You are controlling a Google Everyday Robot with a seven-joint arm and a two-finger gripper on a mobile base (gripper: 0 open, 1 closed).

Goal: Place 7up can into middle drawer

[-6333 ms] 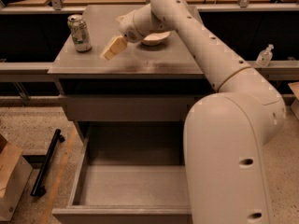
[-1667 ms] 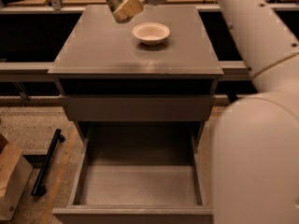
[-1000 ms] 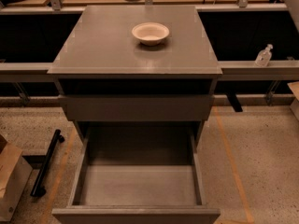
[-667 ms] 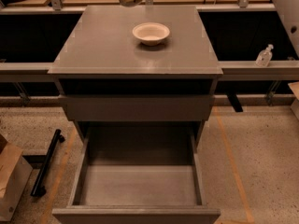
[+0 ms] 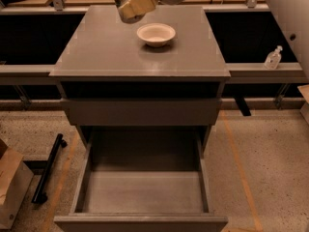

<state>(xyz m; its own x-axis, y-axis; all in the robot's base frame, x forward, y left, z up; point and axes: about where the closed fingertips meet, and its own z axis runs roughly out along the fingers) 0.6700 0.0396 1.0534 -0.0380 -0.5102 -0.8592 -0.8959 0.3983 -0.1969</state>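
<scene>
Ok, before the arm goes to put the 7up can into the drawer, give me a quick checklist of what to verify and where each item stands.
1. Grey box-shaped drawer pulled out: ok, it is open and nothing shows inside.
2. That drawer is the middle one: cannot tell, the cabinet's bottom is out of frame.
3. White-and-green 7up can held: ok; it is not standing on the flat grey cabinet top.
4. Arm's gripper over the drawer: not ok, it hangs above the top's rear, left of the shallow white bowl.
5. Bowl untouched by the gripper: ok.
</scene>
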